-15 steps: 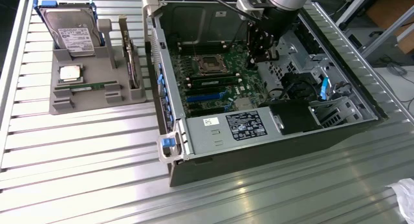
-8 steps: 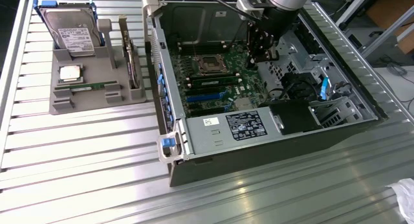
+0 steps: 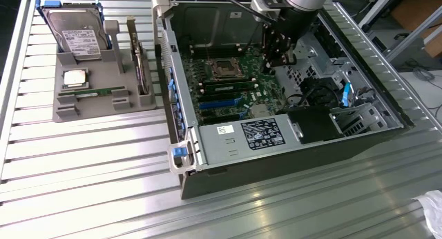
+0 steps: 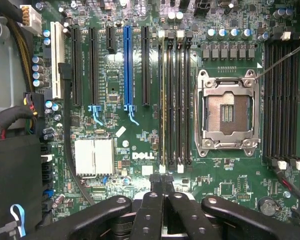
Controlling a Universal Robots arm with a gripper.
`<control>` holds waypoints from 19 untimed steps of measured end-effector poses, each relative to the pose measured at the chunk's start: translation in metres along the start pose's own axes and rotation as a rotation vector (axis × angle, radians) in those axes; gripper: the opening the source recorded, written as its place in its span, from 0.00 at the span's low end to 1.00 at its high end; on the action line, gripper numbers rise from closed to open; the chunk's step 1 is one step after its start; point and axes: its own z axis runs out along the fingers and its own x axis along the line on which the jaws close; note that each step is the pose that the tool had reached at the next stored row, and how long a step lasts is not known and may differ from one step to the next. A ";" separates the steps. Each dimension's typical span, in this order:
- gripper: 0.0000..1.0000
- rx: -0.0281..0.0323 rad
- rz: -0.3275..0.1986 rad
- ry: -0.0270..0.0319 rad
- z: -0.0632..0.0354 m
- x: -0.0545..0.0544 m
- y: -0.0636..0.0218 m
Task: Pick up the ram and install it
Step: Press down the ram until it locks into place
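Note:
A ram (image 3: 92, 92), a narrow green stick with a small white label, lies flat in the front slot of the grey holder (image 3: 65, 114) at the exterior view's left. Another green stick (image 3: 229, 87) sits among the black memory slots (image 4: 176, 100) on the motherboard; in the wrist view it shows edge-on (image 4: 163, 100). My gripper (image 3: 280, 57) hangs over the motherboard inside the open computer case, far from the holder. Its fingers (image 4: 151, 200) are pressed together, and the gripper (image 4: 162, 189) is shut with nothing between them.
The holder also carries a hard drive (image 3: 77, 34), a square silver processor (image 3: 74, 78) and an upright card (image 3: 142, 63). Inside the case (image 3: 181, 84) are the open processor socket (image 4: 227, 112), a power supply (image 3: 255, 135), cables (image 3: 314, 91) and expansion slots (image 4: 127, 65).

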 end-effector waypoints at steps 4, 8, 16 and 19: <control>0.11 0.0000 0.000 -0.0001 0.0021 0.000 0.0056; 0.11 0.0000 0.000 -0.0001 0.0071 0.000 0.0134; 0.11 0.0000 0.000 -0.0001 0.0171 0.000 0.0139; 0.11 0.0001 0.000 -0.0001 0.0221 0.000 0.0138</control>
